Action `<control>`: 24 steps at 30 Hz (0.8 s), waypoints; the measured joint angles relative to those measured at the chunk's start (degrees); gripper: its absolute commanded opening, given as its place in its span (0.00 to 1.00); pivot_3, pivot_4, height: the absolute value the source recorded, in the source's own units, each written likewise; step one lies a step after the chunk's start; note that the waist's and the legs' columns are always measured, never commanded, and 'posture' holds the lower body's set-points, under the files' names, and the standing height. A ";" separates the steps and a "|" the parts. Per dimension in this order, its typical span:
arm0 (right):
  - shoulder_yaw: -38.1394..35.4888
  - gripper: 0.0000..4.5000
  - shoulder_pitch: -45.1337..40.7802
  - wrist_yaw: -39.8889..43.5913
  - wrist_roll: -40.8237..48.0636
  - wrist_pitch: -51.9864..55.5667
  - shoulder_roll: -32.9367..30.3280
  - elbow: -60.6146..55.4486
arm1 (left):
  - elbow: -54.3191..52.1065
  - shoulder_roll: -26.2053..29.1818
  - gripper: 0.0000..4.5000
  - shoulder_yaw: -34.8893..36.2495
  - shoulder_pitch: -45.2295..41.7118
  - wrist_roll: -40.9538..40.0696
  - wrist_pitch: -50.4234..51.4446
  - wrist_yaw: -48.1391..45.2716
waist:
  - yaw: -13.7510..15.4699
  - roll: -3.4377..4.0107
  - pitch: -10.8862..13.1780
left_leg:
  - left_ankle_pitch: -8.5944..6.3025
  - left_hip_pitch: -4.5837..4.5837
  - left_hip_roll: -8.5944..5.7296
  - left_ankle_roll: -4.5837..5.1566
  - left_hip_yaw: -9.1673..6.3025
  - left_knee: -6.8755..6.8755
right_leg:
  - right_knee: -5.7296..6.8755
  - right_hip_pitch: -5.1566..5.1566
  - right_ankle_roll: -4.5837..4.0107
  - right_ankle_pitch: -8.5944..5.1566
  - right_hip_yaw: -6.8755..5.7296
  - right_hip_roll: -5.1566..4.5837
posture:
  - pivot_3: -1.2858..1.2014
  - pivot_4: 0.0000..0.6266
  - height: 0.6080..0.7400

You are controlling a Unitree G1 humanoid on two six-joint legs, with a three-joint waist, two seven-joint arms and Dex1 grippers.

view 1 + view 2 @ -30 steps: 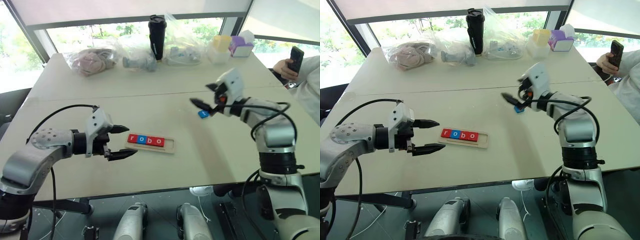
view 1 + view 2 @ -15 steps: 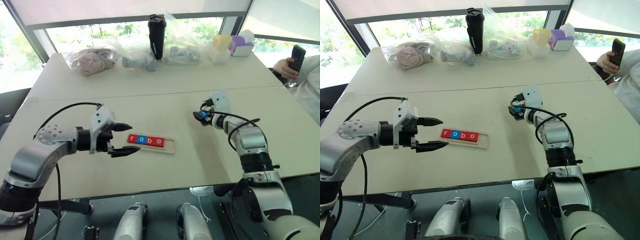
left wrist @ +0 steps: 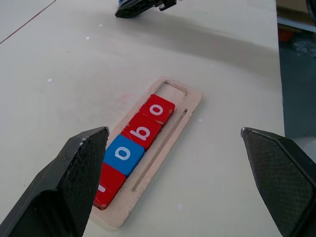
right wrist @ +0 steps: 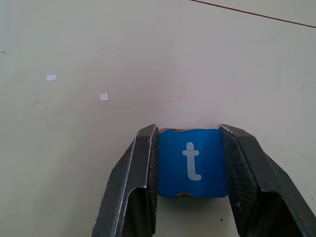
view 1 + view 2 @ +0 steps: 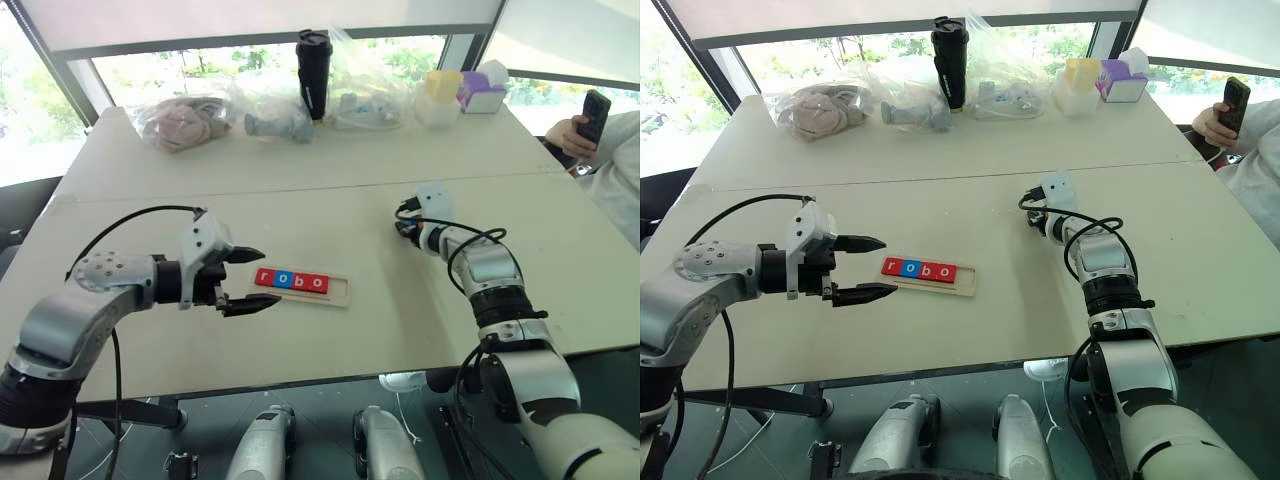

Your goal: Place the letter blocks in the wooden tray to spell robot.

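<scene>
Tray (image 5: pixel 338 291) lies flat on the worktop (image 5: pixel 330 205), near the front middle. Four blocks sit in it in a row from its left end: red r (image 5: pixel 265 278), blue o (image 5: pixel 283 280), red b (image 5: pixel 300 282), red o (image 5: pixel 317 284). They touch edge to edge. The slot at the tray's right end is bare wood.

Left gripper (image 5: pixel 247 281) hovers just left of the tray, pointing toward it, jaws wide apart and holding nothing. In the left wrist view the two black fingers (image 3: pixel 69 182) frame the tray from either side, with the r tile partly hidden behind one of them.

Right gripper (image 4: pixel 190 170) is low at the worktop, well to the right of the tray and farther back. Its jaws are clamped on the blue t block (image 4: pixel 191 162), one finger against each side edge, with the white letter facing up. Whether the block rests on the surface or is just clear of it, I cannot tell.

Along the far edge of the worktop: clear bags (image 5: pixel 185 120) with contents, a black tumbler (image 5: pixel 313 72), and small yellow and purple boxes (image 5: pixel 455 92). A person's hand (image 5: pixel 572 135) holds a dark phone (image 5: pixel 592 115) at the right edge.
</scene>
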 measured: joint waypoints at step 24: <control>-13.96 0.27 17.53 -24.35 0.42 57.53 28.50 -64.59 | 2.17 -1.57 1.00 -2.30 -2.28 0.27 -1.52 -2.31 | 0.04 0.05 -0.01 | -0.02 -0.06 0.02 -0.04 -0.06 -0.17 | -0.09 -0.15 -0.03 -0.01 -0.03 -0.07 | 0.52 0.24 1.00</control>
